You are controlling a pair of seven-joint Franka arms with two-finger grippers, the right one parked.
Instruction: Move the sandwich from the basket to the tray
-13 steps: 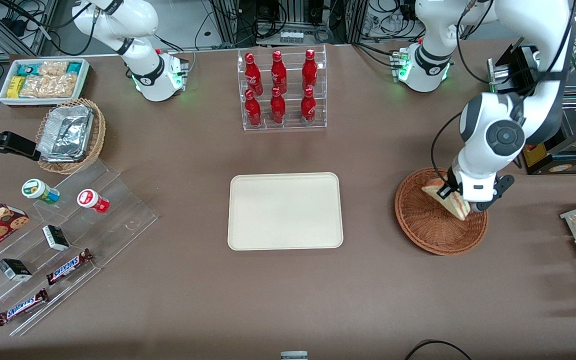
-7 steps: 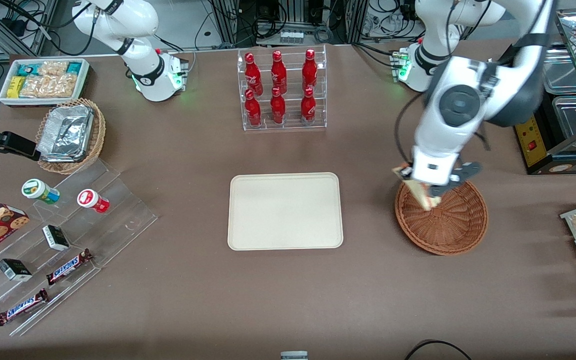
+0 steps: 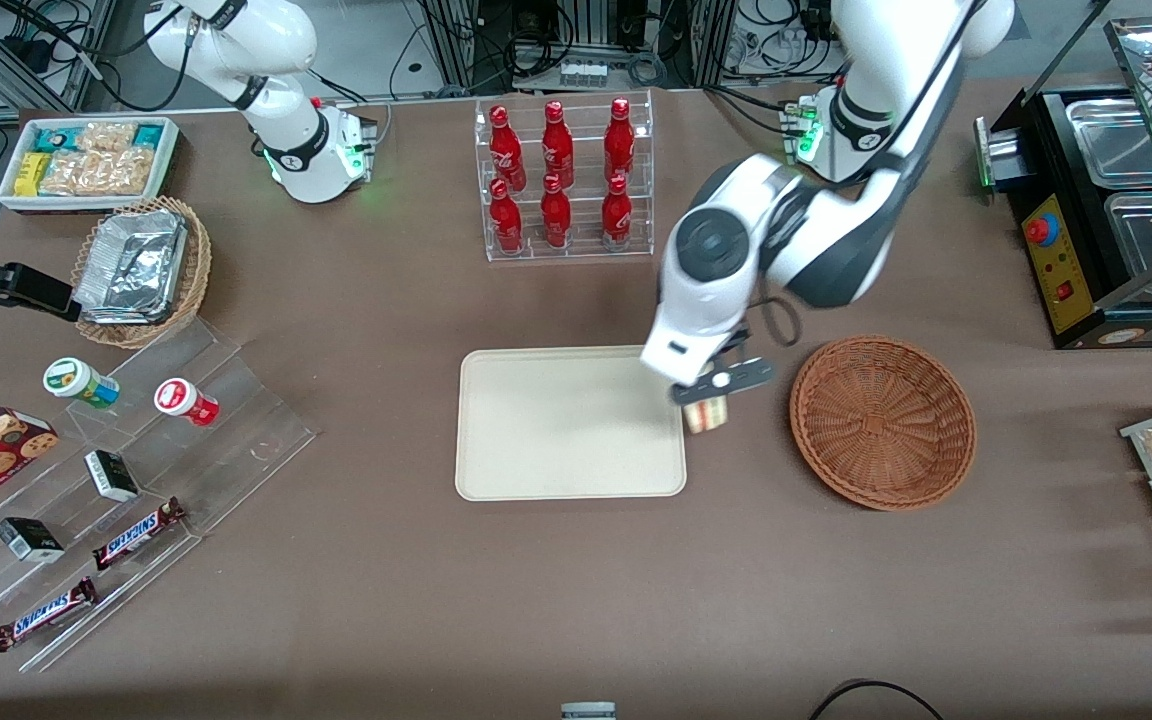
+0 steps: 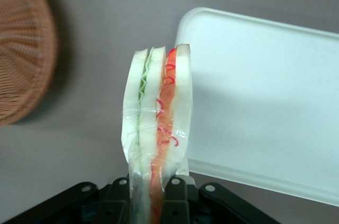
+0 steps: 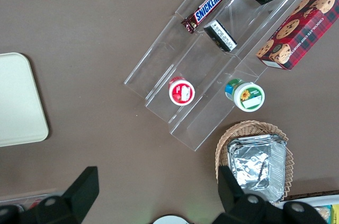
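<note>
A brown table (image 3: 576,590) held a snack display, seen from the front. The left arm's gripper (image 3: 708,398) hung in the air above the tray's edge nearest the working arm's end of the table, at the gap between the tray (image 3: 556,420) and the basket (image 3: 882,422). Its two fingers were clamped on the sandwich (image 3: 705,414), which hung point-down below them, off the table and outside both tray and basket.

In the left wrist view, the sandwich (image 4: 156,123) stood out straight from the gripper (image 4: 153,195), wrapped in clear film, with pale bread slices, a green layer and a red-orange layer showing edge-on. The black fingers (image 4: 177,203) pressed its two bread faces. The cream-white tray (image 4: 265,102) lay beneath one side of the sandwich and the dark reddish-brown wicker basket (image 4: 24,44) lay toward the other, with bare table under the sandwich itself.

The basket sat toward the working arm's end of the table, well apart from the tray at the table's middle. A clear rack of red bottles (image 3: 561,180) stood farther from the front camera than the tray.
</note>
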